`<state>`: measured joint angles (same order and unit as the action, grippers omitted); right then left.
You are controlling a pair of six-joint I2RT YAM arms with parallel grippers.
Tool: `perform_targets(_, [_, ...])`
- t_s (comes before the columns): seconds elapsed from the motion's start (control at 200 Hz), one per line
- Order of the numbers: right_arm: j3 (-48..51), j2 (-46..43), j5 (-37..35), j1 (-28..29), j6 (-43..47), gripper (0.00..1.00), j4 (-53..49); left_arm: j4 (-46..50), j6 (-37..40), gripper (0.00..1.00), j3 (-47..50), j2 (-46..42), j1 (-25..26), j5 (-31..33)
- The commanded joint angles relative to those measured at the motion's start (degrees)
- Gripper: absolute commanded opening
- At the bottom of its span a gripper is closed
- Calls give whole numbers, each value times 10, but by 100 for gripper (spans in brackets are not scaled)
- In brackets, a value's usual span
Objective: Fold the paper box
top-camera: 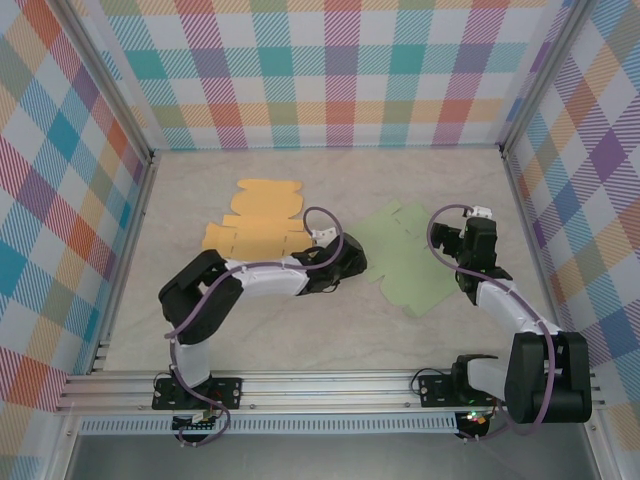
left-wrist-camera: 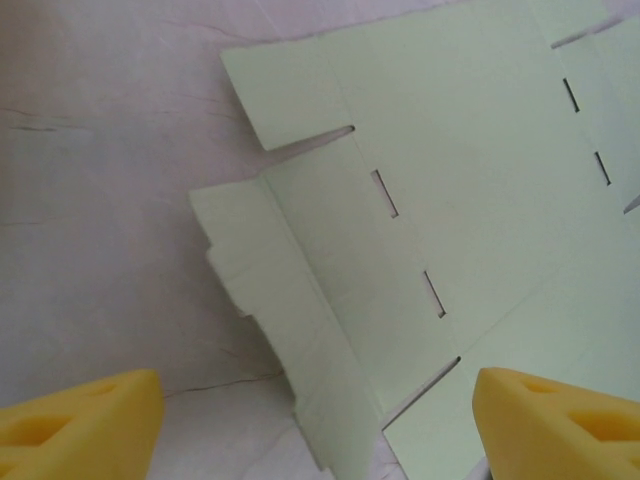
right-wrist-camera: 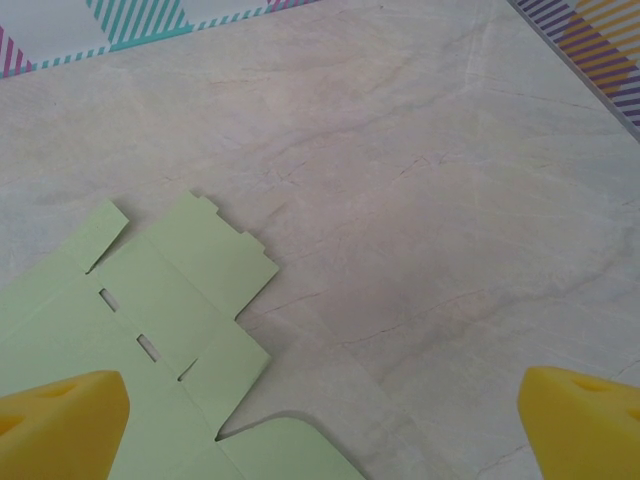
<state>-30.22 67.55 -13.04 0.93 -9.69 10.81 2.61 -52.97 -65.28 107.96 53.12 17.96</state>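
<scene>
The flat green paper box is lying right of centre on the table, the left gripper hovering over its left edge, jaws apart, gripping nothing; the right gripper is hanging wide open beside its right edge.

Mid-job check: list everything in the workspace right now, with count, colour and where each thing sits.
green box blank: 1, pale green, flat and unfolded, centre-right of the table
orange blank: at least 1, orange, back-left; a paler piece lies at its far side, and I cannot tell if it is separate
table: 1, pale marble look
walls: 3, multicolour plaid; left, back, right
rail: 1, silver, near edge
left gripper: 1, yellow fingertips, open, over the green box blank's left edge
right gripper: 1, yellow fingertips, open, at the blank's right side
</scene>
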Motion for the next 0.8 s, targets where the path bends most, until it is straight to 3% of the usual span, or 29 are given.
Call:
perform_targets(0.0, [-8, -8, -6, -1, -5, 100, -4, 20, -5, 79, -29, 18, 5, -3])
perform_targets(0.23, [-7, -10, -6, -1, -4, 100, -3, 47, -10, 76, -72, 63, 3, 2])
perform_targets(0.345, [-6, -10, -6, -1, -5, 100, -2, 61, -10, 71, -92, 81, 0, 10])
perform_targets(0.51, [-8, -9, -5, -1, -3, 100, -3, 76, 8, 44, -120, 97, -6, 23])
perform_targets(0.71, [-12, -10, 23, -1, -2, 100, -9, 59, 106, 1, -133, 85, -12, 63])
perform_targets(0.795, [-16, -14, 62, -1, 0, 100, -11, 32, 172, 0, -127, 63, -15, 66])
